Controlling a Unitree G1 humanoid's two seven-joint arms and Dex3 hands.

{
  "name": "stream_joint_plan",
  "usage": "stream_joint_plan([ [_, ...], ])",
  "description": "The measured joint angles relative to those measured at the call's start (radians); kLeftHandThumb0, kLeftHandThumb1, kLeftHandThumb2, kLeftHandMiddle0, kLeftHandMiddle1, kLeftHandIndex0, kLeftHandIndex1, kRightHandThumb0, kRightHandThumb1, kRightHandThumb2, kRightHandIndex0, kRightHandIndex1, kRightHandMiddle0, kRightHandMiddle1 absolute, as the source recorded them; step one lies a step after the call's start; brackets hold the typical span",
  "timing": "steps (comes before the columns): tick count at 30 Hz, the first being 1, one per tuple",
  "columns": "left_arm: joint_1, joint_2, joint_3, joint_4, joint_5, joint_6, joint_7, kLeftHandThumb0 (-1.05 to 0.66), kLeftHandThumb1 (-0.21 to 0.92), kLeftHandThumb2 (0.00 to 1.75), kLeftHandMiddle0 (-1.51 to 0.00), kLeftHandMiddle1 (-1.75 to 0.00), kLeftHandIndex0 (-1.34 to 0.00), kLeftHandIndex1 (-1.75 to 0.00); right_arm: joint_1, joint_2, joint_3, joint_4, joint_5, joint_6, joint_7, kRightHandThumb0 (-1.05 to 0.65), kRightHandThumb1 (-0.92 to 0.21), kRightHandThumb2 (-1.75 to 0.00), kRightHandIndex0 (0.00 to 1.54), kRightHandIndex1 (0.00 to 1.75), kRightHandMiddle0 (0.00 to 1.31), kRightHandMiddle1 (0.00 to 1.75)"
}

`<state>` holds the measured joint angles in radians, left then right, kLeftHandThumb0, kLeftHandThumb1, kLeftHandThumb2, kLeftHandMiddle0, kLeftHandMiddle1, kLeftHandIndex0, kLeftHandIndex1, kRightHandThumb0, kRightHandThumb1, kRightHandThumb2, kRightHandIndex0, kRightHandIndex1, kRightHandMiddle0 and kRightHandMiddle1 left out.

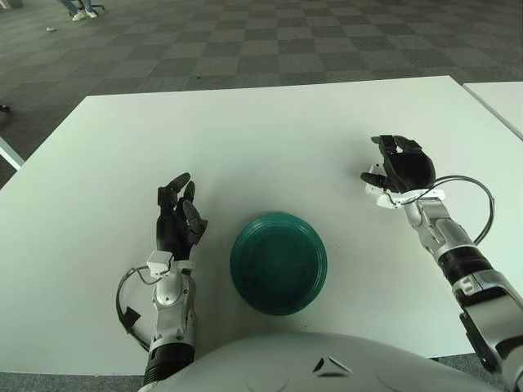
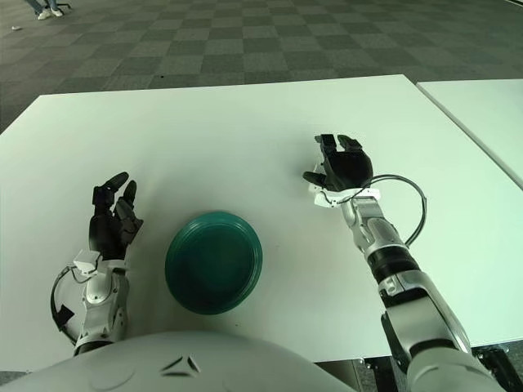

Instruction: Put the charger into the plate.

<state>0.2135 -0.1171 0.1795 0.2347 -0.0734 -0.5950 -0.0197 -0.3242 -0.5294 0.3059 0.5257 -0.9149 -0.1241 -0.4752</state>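
Note:
The dark green plate lies on the white table, near its front edge. To the plate's right and a little farther back, my right hand is held above the table with its fingers curled. A small white block, the charger, shows at the hand's lower left just under the thumb; the rest of it is hidden by the hand. My left hand is upright just left of the plate, with its fingers spread and nothing in them.
A black cable loops from the right wrist over the table. A second white table stands at the far right across a narrow gap. Grey checkered carpet lies beyond the far edge.

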Motion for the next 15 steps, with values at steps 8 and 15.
stream_joint_plan([
  [8,-0.004,0.0,0.004,0.003,0.0,0.0,-0.002,-0.85,0.92,0.94,-0.38,-0.06,-0.06,-1.13,0.067,-0.006,-0.001,-0.088,-0.001,-0.004,0.003,-1.04,-0.92,-0.68,0.35,0.02,0.0,0.67],
  [15,-0.005,0.0,0.005,0.003,0.0,0.0,-0.009,-0.86,0.92,0.94,-0.37,-0.06,-0.06,-1.13,0.116,-0.018,-0.01,-0.195,0.0,0.001,0.004,-1.02,-0.92,-0.7,0.35,0.02,0.0,0.67],
])
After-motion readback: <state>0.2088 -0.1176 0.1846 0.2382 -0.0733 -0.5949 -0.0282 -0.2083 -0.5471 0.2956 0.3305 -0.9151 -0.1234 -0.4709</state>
